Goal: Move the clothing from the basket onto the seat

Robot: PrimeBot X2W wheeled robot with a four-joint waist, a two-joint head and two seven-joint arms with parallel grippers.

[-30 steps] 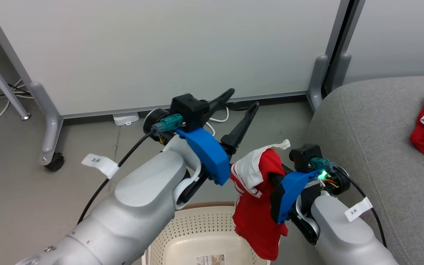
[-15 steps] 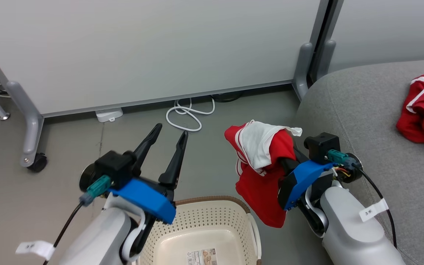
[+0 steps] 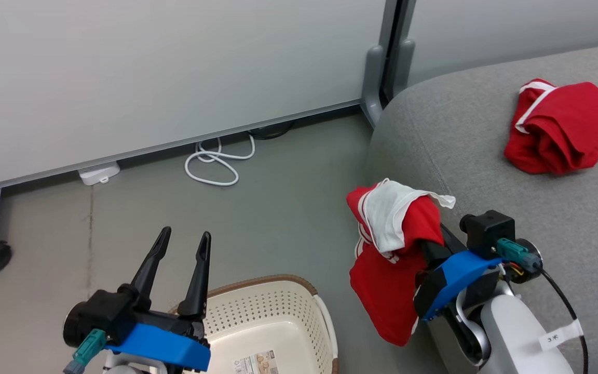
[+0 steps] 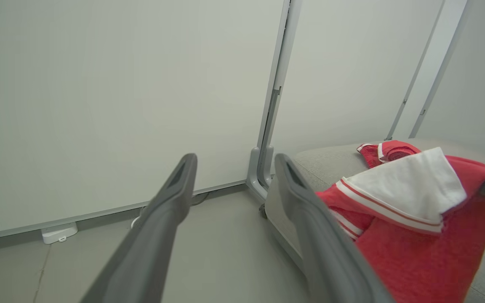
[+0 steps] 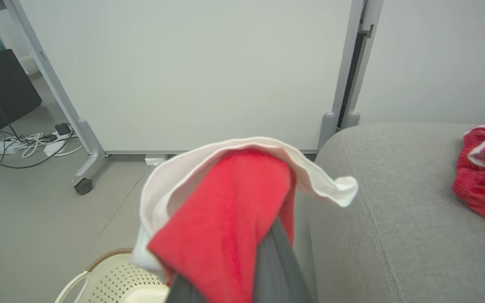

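Head view, carry stage. At 4 o'clock my right gripper [image 3: 429, 244] was clamped on the held garment [image 3: 390, 270], 1 of 2 red pieces, which draped over the fingers and hung just beside the rounded corner of the seat [image 3: 486, 156]. The second garment [image 3: 558, 127] lay bunched on the cushion at 2 o'clock. At 7 o'clock my left gripper [image 3: 185, 235] stood spread and empty near the basket [image 3: 273, 317], whose visible part held no clothing. I judged the step best done by raising the hanging hem above the cushion edge, swinging toward 2 o'clock, and letting go only well inside the edge, lest the fabric slide to the floor [image 3: 278, 218].
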